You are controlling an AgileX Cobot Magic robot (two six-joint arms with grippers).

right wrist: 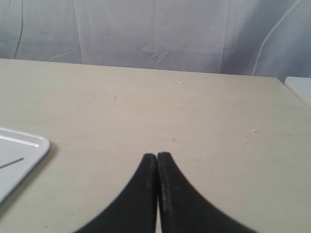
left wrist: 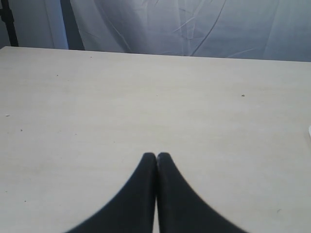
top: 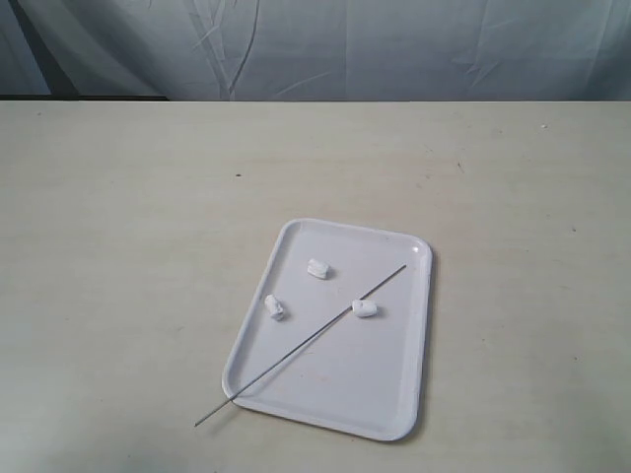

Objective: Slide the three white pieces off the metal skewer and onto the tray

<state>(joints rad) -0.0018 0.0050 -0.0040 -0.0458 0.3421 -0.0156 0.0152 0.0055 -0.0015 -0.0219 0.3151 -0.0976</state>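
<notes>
Tools first: the left tool [left wrist: 156, 156] has its two black fingers pressed together tip to tip with nothing between them, hanging over the bare table [left wrist: 97, 97]. The right tool [right wrist: 157, 156] is closed the same way and holds nothing, with a corner of the white tray [right wrist: 24, 150] near it.

In the exterior view the tray [top: 380, 394] sits in the lower middle of the frame. The metal skewer [top: 306, 341] lies slantwise across it, one end near the tray's upper right corner, the other poking past the lower left rim over the table.

Three white chunks lie on the tray. The upper piece [top: 318, 268] and the left piece [top: 275, 307] are clear of the skewer. The right piece [top: 365, 308] is right against it; touching or not, I cannot tell.

The table is pale beige with a few dark specks, and a wrinkled pale grey cloth [top: 394, 44] hangs behind it.
</notes>
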